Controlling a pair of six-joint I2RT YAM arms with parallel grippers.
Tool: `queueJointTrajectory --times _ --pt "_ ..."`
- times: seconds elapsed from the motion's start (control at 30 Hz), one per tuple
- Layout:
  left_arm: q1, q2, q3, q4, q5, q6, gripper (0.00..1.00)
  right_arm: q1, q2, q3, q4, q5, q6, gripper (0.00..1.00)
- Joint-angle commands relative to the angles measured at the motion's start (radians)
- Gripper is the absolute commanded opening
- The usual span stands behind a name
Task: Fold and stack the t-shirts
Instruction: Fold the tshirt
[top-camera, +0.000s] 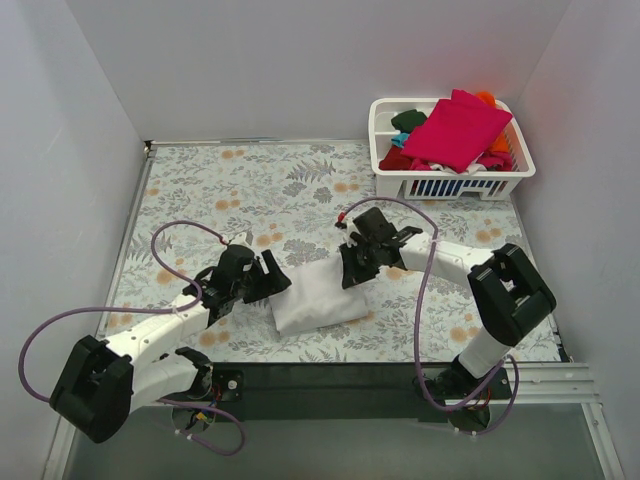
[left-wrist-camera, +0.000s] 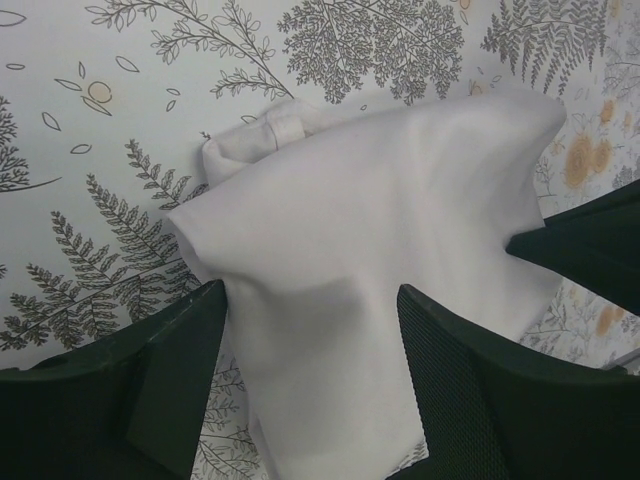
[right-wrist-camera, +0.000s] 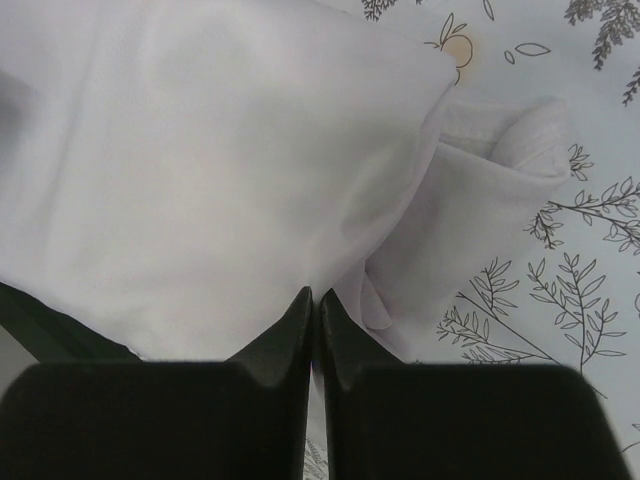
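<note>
A white t-shirt lies folded in a bundle on the floral table near the front. My left gripper is open at the shirt's left edge. In the left wrist view the shirt lies between and under the spread fingers of the left gripper. My right gripper is at the shirt's far right corner. In the right wrist view its jaws are closed on a fold of the white shirt. A magenta t-shirt tops the red, green, teal and orange ones in the basket.
A white slatted basket stands at the back right corner with the coloured shirts piled in it. Grey walls close the table on the left, back and right. The right gripper's dark finger shows at the right of the left wrist view.
</note>
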Motion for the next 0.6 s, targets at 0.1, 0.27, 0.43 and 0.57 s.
queueJointTrajectory --times 0.1,0.27,0.43,0.57 --pt "-0.003 0.010 -0.004 0.088 0.029 0.024 0.59 0.017 -0.123 -0.056 0.025 0.025 0.035 0.01" --pt "-0.006 -0.016 -0.027 0.163 0.051 0.041 0.58 0.018 -0.217 -0.100 0.025 0.057 0.052 0.01" --pt "-0.008 -0.020 -0.029 0.212 0.071 0.069 0.58 0.018 -0.283 -0.134 0.025 0.084 0.063 0.01" --pt "-0.011 0.004 -0.037 0.255 0.095 0.084 0.58 0.018 -0.315 -0.159 0.023 0.094 0.078 0.01"
